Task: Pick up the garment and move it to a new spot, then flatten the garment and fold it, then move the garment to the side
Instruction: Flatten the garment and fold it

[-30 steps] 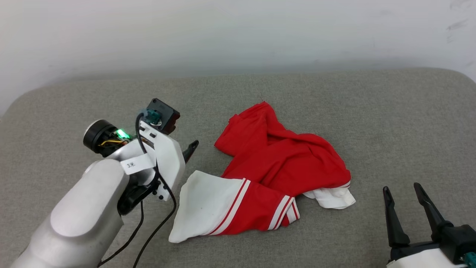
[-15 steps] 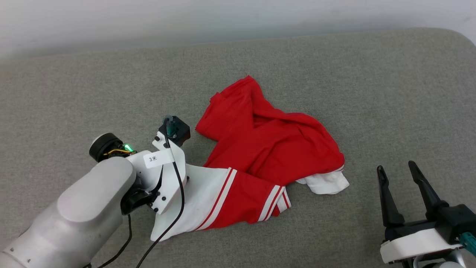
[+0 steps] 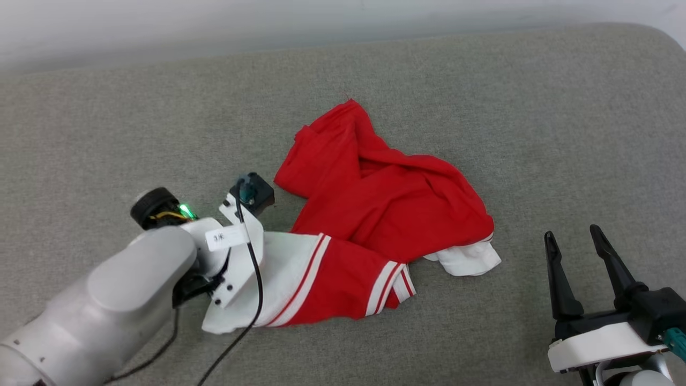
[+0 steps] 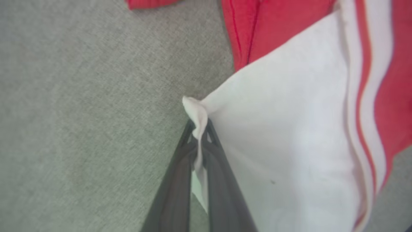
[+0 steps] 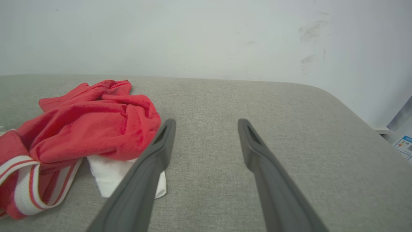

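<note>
At the fingertips of our left gripper (image 4: 199,129), the jaws, spread a second ago, are now pressed together, pinching a corner of the white sleeve (image 4: 273,135) of the crumpled red jersey-style shirt with striped trim (image 3: 386,214); we judge lifting can begin. The shirt lies rightward from that pinch on the grey fabric cushion (image 3: 482,107), long axis toward our spread, empty right gripper (image 3: 571,231), a red peak pointing away.

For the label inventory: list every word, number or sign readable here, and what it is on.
White tag on the left wrist: blurred, perhaps "3米".
Printed sheet by the wall: too small to read.
Red jersey: no lettering showing.
</note>
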{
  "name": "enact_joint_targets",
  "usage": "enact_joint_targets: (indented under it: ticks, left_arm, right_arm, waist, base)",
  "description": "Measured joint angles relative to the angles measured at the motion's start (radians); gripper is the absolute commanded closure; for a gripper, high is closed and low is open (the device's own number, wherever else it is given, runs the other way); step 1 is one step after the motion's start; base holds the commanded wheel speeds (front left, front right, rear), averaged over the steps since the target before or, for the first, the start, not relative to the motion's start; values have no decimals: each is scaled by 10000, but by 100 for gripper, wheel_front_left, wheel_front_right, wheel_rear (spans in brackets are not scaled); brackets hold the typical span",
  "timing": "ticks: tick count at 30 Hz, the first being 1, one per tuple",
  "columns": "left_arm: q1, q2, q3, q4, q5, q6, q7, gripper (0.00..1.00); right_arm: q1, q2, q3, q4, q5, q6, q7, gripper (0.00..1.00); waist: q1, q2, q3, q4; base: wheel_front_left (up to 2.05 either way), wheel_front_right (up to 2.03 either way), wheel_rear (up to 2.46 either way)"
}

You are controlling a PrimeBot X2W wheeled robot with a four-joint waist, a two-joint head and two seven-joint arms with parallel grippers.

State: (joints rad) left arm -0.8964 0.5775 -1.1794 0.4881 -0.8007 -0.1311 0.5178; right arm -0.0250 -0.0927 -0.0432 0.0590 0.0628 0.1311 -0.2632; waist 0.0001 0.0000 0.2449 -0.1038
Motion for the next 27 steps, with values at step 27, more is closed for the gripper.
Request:
enact_joint_targets:
  ticks: [27]
  left_arm:
    - [2215, 1680, 704, -1354, 704, 2370, -5118, 100]
  right_arm:
    - [1034, 33, -305, 17, -58, 0, 0, 0]
  waist:
    - [-1, 0, -1622, 1323]
  base:
    - [0, 0, 0]
